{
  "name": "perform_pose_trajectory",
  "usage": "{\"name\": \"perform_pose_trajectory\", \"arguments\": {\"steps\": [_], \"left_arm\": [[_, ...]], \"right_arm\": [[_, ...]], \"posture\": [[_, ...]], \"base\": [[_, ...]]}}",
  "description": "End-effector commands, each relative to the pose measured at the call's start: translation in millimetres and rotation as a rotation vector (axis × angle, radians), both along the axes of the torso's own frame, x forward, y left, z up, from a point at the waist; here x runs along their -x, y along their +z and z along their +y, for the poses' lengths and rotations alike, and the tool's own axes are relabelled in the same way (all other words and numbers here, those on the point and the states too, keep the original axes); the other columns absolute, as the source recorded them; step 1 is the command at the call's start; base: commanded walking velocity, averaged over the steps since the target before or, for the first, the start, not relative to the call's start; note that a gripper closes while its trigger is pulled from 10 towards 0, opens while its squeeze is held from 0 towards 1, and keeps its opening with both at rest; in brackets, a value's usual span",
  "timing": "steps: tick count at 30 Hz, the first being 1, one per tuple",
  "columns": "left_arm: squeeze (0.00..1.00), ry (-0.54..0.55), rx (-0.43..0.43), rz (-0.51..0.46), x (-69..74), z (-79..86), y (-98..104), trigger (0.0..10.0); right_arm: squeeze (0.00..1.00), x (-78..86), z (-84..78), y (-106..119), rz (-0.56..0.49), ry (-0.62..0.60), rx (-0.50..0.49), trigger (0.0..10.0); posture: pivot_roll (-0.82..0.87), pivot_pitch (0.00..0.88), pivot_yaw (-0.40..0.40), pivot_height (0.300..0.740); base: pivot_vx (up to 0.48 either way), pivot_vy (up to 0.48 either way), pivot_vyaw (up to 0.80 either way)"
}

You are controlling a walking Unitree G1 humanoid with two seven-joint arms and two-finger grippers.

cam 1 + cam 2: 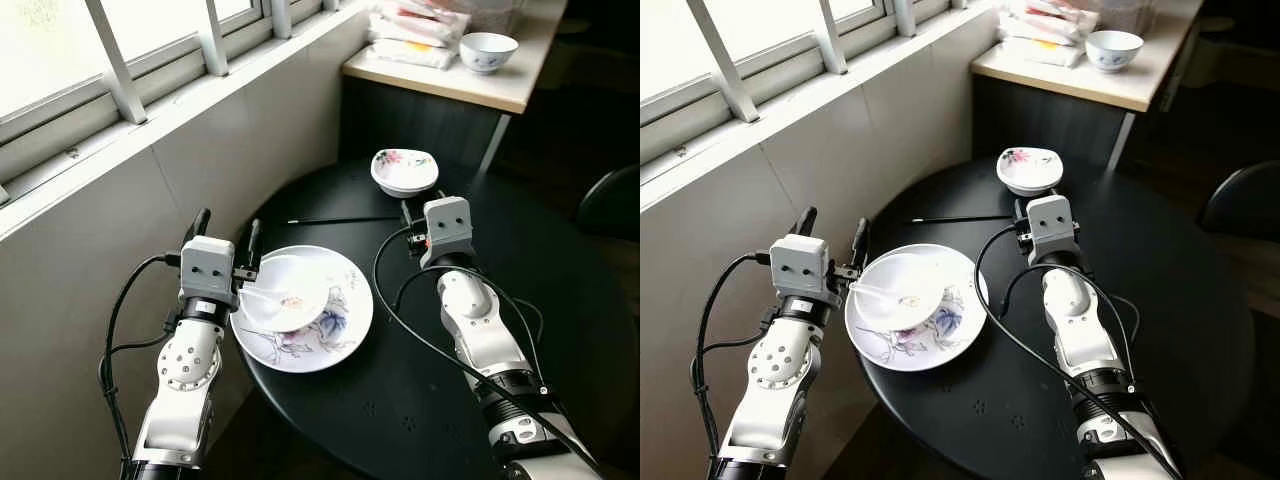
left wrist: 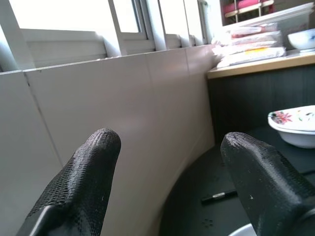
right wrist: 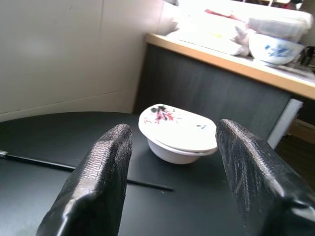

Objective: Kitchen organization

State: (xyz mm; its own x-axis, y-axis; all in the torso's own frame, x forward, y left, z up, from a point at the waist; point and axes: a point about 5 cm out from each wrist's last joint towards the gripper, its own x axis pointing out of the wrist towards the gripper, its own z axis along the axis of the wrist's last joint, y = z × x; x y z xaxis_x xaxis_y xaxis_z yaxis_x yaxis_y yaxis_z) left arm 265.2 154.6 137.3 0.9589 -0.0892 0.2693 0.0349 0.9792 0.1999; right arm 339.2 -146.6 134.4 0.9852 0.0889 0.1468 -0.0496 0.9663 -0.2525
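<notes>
A: Nearest first, then; what sits at the table's [image 1: 420, 400] near edge?

B: A flowered plate [image 1: 345, 325] with a white bowl [image 1: 300, 285] on it and a spoon [image 1: 262, 297] lying in the bowl; stacked that way, I'd judge, so they can be cleared as one load.

A: And the left gripper [image 1: 228, 235]?

B: Just beside the plate's window-side rim, over the table's edge; its fingers [image 2: 91, 162] are spread wide with nothing between them; the wrist view looks past them along the tiled wall [image 2: 123, 108], so it is not yet lined up on the plate.

A: The right one?

B: The right gripper [image 1: 422, 205] is further in, fingers [image 3: 106, 162] parted and holding nothing; they frame the small flowered dish [image 3: 178, 130], which sits near but apart from them; that reads as an approach to that dish.

A: Anything between?

B: A thin black stick [image 1: 340, 220], maybe a chopstick, lying flat on the table between the plate and the dish; loose like that, it could roll if nudged.

A: And beyond?

B: A counter [image 1: 440, 80] right next to the table, with packets [image 1: 415, 30] and a blue-patterned bowl [image 1: 488, 50]; a likely place for the dishes, though that is only my guess.
</notes>
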Motion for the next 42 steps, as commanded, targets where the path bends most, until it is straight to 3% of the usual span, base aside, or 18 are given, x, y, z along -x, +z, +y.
{"name": "perform_pose_trajectory", "arguments": {"steps": [1, 9, 29, 33, 35, 42], "left_arm": [[0.0, -0.003, 0.002, -0.012, 0.4, 0.8, 2, 10.0], [0.0, -0.005, 0.002, -0.012, 1.3, 0.4, 2, 10.0], [0.0, -0.012, 0.011, -0.019, 0.8, -0.5, 3, 10.0], [0.0, -0.013, 0.008, -0.018, 0.6, -0.5, 3, 10.0], [0.0, -0.015, 0.005, -0.016, 0.2, -0.7, 3, 10.0], [0.0, -0.018, 0.004, -0.011, 0.6, -1.3, 2, 10.0]], "right_arm": [[0.0, -0.9, 0.7, 5, -0.023, 0.003, 0.007, 10.0], [0.0, -0.4, 1.4, 4, -0.021, 0.006, 0.007, 10.0], [0.0, -0.4, 0.3, 2, -0.014, 0.003, 0.004, 10.0], [0.0, -5.6, -10.5, 3, 0.024, -0.009, -0.032, 10.0], [0.0, -12.2, -23.6, 5, 0.062, 0.022, -0.005, 10.0], [0.0, -21.6, -45.3, 1, 0.202, 0.146, 0.046, 10.0]], "posture": [[-0.04, 0.0, 0.013, 0.74], [-0.04, 0.0, 0.013, 0.74], [-0.03, 0.0, 0.014, 0.74], [-0.04, 0.0, 0.016, 0.74], [-0.03, 0.0, 0.018, 0.74], [-0.04, 0.0, 0.017, 0.74]], "base": [[0.277, 0.0, 0.0], [0.275, 0.0, 0.0], [0.0, 0.0, 0.0], [0.0, 0.0, 0.0], [0.0, 0.0, 0.0], [0.0, 0.0, 0.0]]}}
